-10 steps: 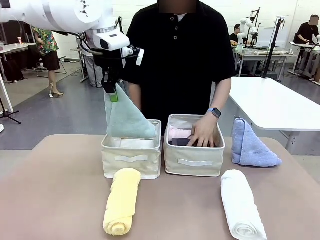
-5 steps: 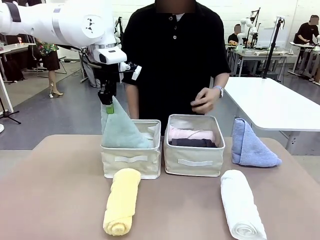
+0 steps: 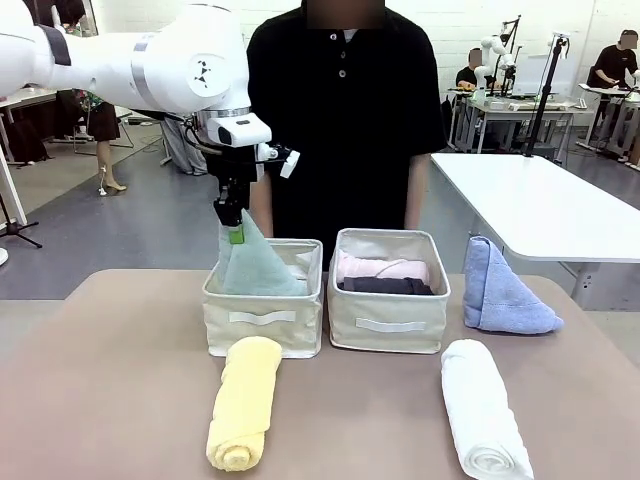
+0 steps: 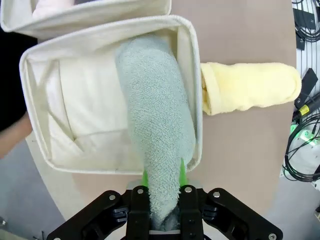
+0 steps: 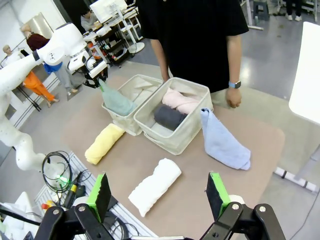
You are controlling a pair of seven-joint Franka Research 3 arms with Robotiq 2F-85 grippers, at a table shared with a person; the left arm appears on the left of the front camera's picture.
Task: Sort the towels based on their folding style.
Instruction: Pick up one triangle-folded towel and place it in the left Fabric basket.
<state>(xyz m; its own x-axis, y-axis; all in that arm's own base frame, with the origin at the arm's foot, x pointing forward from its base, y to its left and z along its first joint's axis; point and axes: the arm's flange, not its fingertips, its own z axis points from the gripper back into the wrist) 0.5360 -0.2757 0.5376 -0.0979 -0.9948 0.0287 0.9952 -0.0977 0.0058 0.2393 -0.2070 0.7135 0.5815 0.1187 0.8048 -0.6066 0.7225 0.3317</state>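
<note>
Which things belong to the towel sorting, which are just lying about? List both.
Job: mint towel in the left gripper, left bin, right bin with pink roll and dark grey roll, yellow roll, white roll, blue towel.
Lying about: cables, white table behind.

Left gripper (image 3: 236, 234) lowered mint towel (image 3: 256, 270) deeper into left bin (image 3: 262, 325), shifted slightly right, person's hand (image 5: 232, 98) withdrew from right bin (image 3: 388, 326), dropped beside body.
</note>
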